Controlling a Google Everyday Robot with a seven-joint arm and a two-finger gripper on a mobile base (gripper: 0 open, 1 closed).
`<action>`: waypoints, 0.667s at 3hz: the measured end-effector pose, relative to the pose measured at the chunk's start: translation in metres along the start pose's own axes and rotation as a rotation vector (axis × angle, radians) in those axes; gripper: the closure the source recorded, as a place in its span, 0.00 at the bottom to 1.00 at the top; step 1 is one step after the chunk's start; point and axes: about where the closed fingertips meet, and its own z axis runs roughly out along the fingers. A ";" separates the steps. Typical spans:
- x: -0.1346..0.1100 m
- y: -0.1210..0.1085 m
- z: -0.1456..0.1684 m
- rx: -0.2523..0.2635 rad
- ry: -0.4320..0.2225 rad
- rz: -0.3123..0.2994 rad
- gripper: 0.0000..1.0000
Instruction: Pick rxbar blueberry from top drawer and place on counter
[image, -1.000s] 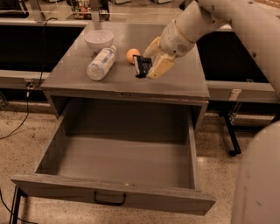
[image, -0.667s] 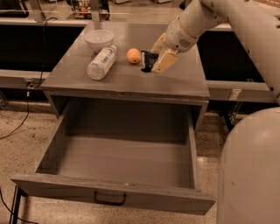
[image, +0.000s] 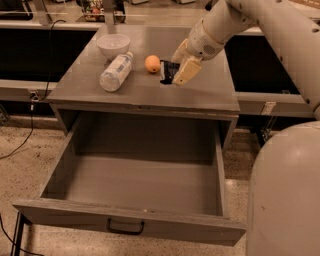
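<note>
My gripper (image: 176, 70) hangs over the middle right of the grey counter (image: 205, 95), just right of the orange fruit (image: 152, 63). It is opening around the rxbar blueberry (image: 168, 72), a dark navy bar that hangs upright between the pale fingers (image: 186, 71), its lower end close to or touching the countertop. The top drawer (image: 135, 187) below is pulled wide open and its inside shows nothing. Its front panel carries a small black pull handle (image: 125, 229).
A clear plastic bottle (image: 116, 72) lies on its side on the counter's left part. A white bowl (image: 113, 46) stands behind it. My white base (image: 285, 195) fills the lower right. Dark shelving and cables run behind the cabinet.
My gripper has moved with the bar a little to the right, beside the orange. The drawer, bottle and bowl have not moved.
</note>
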 end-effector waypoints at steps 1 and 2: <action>0.000 0.000 0.004 -0.005 -0.001 0.000 0.12; -0.001 0.000 0.007 -0.008 -0.002 -0.001 0.00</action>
